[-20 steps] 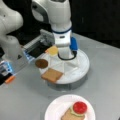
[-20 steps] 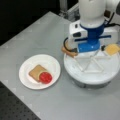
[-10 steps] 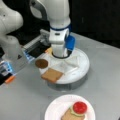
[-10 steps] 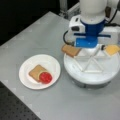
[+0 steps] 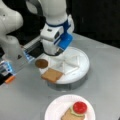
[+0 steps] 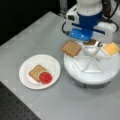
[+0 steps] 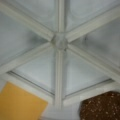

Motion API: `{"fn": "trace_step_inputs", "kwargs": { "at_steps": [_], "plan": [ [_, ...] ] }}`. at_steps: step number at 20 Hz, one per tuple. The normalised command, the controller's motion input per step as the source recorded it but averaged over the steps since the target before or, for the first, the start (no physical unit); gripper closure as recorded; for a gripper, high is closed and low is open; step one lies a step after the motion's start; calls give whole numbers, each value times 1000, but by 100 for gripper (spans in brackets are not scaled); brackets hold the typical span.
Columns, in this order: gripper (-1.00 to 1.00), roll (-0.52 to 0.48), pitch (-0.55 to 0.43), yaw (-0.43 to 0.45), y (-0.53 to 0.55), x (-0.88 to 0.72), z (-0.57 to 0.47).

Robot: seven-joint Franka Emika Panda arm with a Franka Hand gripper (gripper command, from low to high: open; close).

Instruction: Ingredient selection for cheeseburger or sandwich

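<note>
Nearest in both front views: white paper plate (image 5: pixel 53 111) (image 6: pixel 53 65) on grey table (image 6: pixel 37 32). On plate, partly built sandwich (image 5: pixel 75 112) (image 6: pixel 40 74): bread square at bottom, green lettuce (image 5: pixel 74 114) edging out beneath red tomato disc (image 5: pixel 80 107) (image 6: pixel 45 77). No top bread on it yet.

Behind plate, round white divided tray (image 5: pixel 80 65) (image 6: pixel 100 72) with raised ribs meeting at hub (image 7: pixel 59 41). Second bread square (image 5: pixel 52 75) (image 6: pixel 71 48) tilted over tray rim on the side nearer the plate. Dark-brown patty (image 5: pixel 41 63) (image 6: pixel 90 42) (image 7: pixel 102 106) at tray edge. Yellow cheese square (image 6: pixel 111 48) (image 7: pixel 21 102) in neighbouring wedge.

Farther back, gripper (image 5: pixel 56 51) (image 6: pixel 86 40) low over tray, close above patty and cheese wedges. Fingers under blue-and-white body; they are spread fully open, nothing seen held. Wrist view straight down on hub, patty and cheese at bottom corners.
</note>
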Motion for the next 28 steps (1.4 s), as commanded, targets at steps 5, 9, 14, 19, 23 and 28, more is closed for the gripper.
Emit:
{"fn": "trace_step_inputs", "kwargs": {
  "at_steps": [5, 9, 14, 19, 23, 28],
  "plan": [
    [-100, 216, 84, -295, -10, 45, 176],
    [-100, 321, 88, -238, -103, 35, 231],
    [-100, 386, 127, -116, -171, 11, 245],
    [-100, 333, 123, 28, -196, 37, 178],
    [-100, 325, 101, 114, -151, 76, 100],
    [-100, 430, 106, 196, -341, 115, -25]
  ]
}}
